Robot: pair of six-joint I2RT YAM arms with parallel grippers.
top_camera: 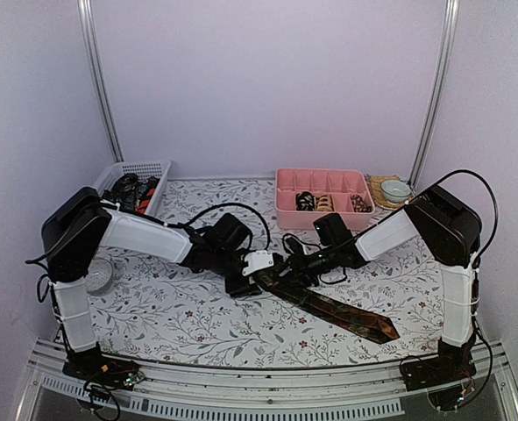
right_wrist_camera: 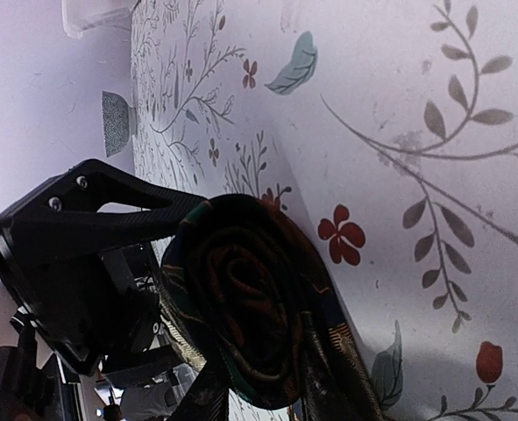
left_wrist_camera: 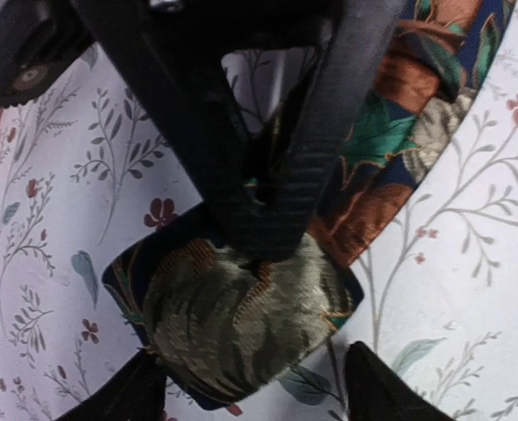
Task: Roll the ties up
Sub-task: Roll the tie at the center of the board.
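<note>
I am looking at a table (top_camera: 180, 307) under a white cloth printed with leaves and small red flowers. Nearest me, the tie (top_camera: 346, 311) lies flat with its pointed tail slanting toward the front right. It is dark, patterned in rust, green and navy. Its other end is wound into a tight coil (left_wrist_camera: 232, 324) at mid-table. The left claw (left_wrist_camera: 250, 386) stands spread on either side of that coil. The right claw (left_wrist_camera: 272, 232) pinches into it from the opposite side. Farther back, a pink tray (top_camera: 280, 189) holds three rolled ties (top_camera: 326, 203). A white basket (top_camera: 153, 165) at far left holds more ties (top_camera: 136, 191).
</note>
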